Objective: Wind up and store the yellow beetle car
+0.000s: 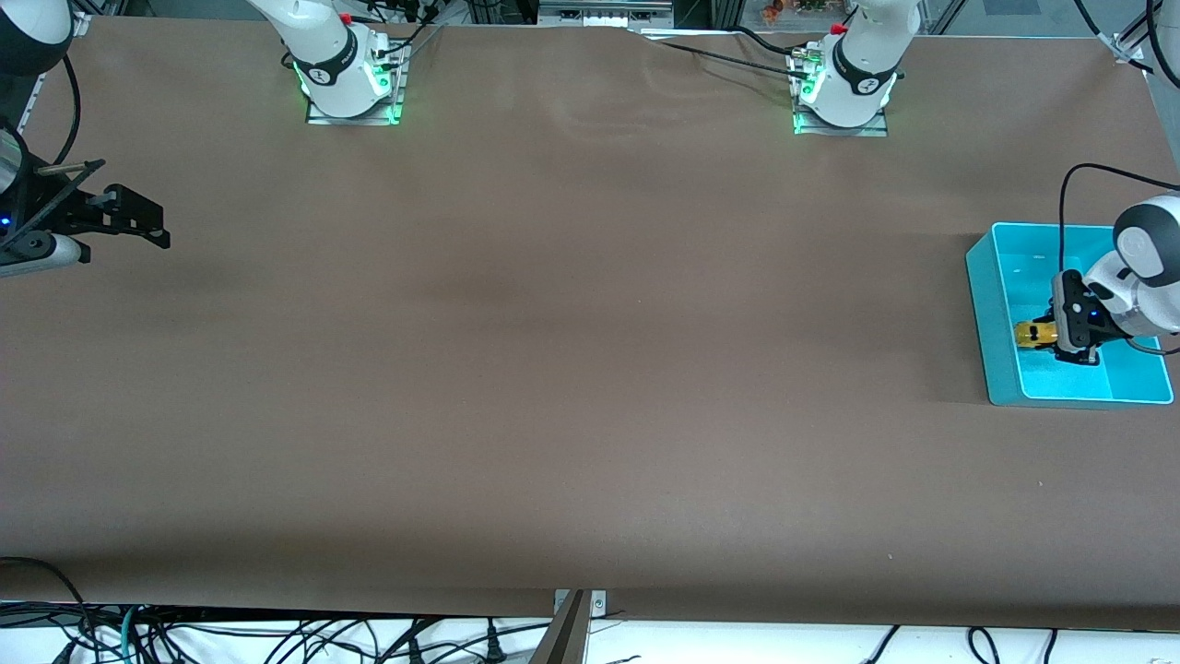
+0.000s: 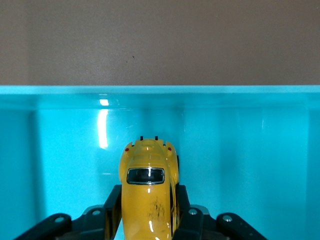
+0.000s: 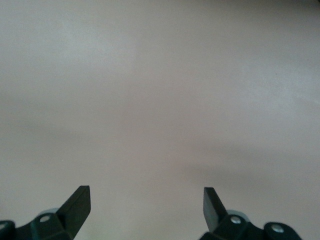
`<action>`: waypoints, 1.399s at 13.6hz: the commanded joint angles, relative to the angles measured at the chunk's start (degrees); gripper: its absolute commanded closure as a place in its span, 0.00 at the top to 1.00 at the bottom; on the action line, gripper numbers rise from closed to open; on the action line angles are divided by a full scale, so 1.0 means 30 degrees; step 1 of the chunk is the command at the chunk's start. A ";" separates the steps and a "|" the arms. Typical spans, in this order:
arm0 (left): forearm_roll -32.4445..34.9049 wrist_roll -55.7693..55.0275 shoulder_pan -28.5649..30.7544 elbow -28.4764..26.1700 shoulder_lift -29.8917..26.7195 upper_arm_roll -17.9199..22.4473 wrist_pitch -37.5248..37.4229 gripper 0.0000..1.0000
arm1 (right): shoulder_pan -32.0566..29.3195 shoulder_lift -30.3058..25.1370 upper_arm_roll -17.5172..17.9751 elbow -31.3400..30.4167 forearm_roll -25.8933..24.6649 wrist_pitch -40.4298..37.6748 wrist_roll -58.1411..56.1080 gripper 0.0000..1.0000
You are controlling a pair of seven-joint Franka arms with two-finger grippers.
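The yellow beetle car (image 1: 1030, 334) is held between the fingers of my left gripper (image 1: 1046, 334) inside the turquoise bin (image 1: 985, 304) at the left arm's end of the table. In the left wrist view the car (image 2: 148, 192) sits between the two black fingers, low over the bin's floor, pointing at the bin's wall (image 2: 225, 130). My left gripper (image 2: 148, 212) is shut on it. My right gripper (image 1: 152, 231) is open and empty over the right arm's end of the table, and it waits; its fingertips (image 3: 80, 200) show over bare table.
The brown table (image 1: 572, 369) spreads wide between the two arms. The two arm bases (image 1: 346, 74) stand at the table's edge farthest from the front camera. Cables hang past the table's nearest edge.
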 commanded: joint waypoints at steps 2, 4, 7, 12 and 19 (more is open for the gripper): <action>-0.0409 0.0557 -0.0023 -0.0261 0.0169 0.0035 0.0514 0.56 | 0.0008 0.0207 -0.0003 0.0585 0.0350 -0.0280 0.0216 1.00; -0.0409 0.0557 -0.0023 -0.0174 -0.0006 0.0006 0.0310 0.93 | -0.0021 0.0207 -0.0033 0.0556 0.0353 -0.0280 0.0216 1.00; -0.1339 0.0324 -0.0022 0.0147 -0.0649 -0.0024 -0.1321 1.00 | 0.0008 0.0236 -0.0033 0.0556 0.0382 -0.0280 0.0216 1.00; -0.3242 -0.4467 -0.0520 0.0764 -0.3458 -0.0082 -0.6154 1.00 | 0.0008 0.0207 -0.0033 0.0556 0.0382 -0.0280 0.0216 1.00; -0.5155 -1.4808 -0.4644 0.3102 -0.6451 0.0064 -1.1345 1.00 | 0.0038 0.0324 -0.0033 0.0556 0.0382 -0.0280 0.0216 1.00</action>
